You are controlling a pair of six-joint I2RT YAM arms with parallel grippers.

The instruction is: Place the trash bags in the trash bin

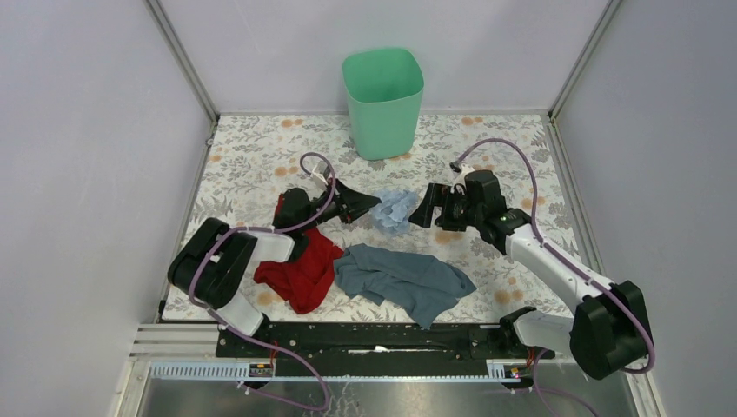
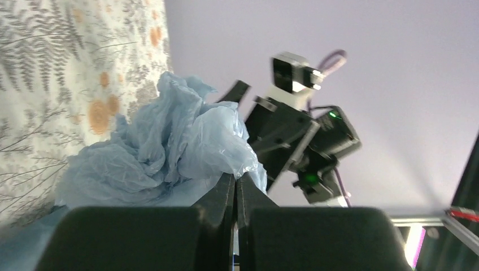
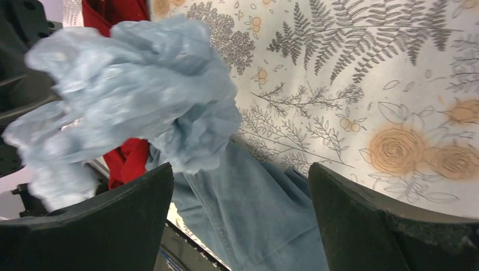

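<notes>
The pale-blue crinkly trash bag (image 1: 395,209) is held bunched above the flowered table between my two grippers. My left gripper (image 1: 372,205) is at the bag's left edge. In the left wrist view its jaws (image 2: 235,182) are pressed together with a fold of the bag (image 2: 169,147) pinched at their tips. My right gripper (image 1: 424,215) is open just right of the bag. In the right wrist view the bag (image 3: 130,90) sits ahead and left of the open gripper (image 3: 240,169). The mint-green trash bin (image 1: 382,100) stands upright at the far middle of the table.
A red cloth (image 1: 300,269) lies under the left arm, and a grey-blue cloth (image 1: 404,280) is spread at the near middle, below the bag. Both also show in the right wrist view, red (image 3: 127,161) and grey-blue (image 3: 254,214). Grey walls enclose the table.
</notes>
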